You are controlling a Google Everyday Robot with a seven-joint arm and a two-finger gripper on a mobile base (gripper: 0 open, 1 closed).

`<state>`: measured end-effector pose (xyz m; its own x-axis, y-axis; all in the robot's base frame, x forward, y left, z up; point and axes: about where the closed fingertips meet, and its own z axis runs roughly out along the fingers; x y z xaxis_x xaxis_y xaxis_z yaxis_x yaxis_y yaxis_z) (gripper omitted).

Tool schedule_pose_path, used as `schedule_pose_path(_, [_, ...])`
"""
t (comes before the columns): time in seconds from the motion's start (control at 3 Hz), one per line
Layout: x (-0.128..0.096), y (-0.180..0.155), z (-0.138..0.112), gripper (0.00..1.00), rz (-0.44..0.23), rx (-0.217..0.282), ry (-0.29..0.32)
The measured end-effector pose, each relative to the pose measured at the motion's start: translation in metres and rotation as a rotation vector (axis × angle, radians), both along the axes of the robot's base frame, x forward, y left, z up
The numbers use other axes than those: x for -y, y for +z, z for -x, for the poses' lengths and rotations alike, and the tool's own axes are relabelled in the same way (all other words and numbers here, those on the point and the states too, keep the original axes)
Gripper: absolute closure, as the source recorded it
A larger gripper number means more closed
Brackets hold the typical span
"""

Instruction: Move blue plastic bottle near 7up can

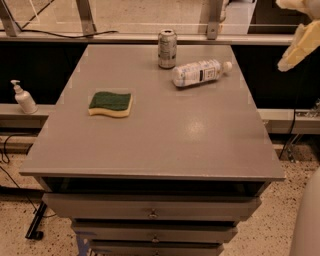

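Bottle (200,73) well apart from raised claw (297,46)

We seem to be in a robot test room in a lab or office building, not a home. A plain grey table (165,145) sits on a cabinet of metal drawers (152,214) over a speckled floor (20,215), with loose black cables (60,33) lying about. Behind it we see a low ledge (45,109) carrying a pump dispenser (23,98) and the metal posts (84,15) of a glazed partition, while the robot's pale gripper (299,45) hangs in the air beyond the table's far right corner.
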<state>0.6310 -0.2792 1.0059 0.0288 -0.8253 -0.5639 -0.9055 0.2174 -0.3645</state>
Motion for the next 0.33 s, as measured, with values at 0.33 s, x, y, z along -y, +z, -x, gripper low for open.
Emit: schedule_pose_path(0.33, [0.0015,-0.0006,-0.0084,0.00,-0.009,0.020,-0.017])
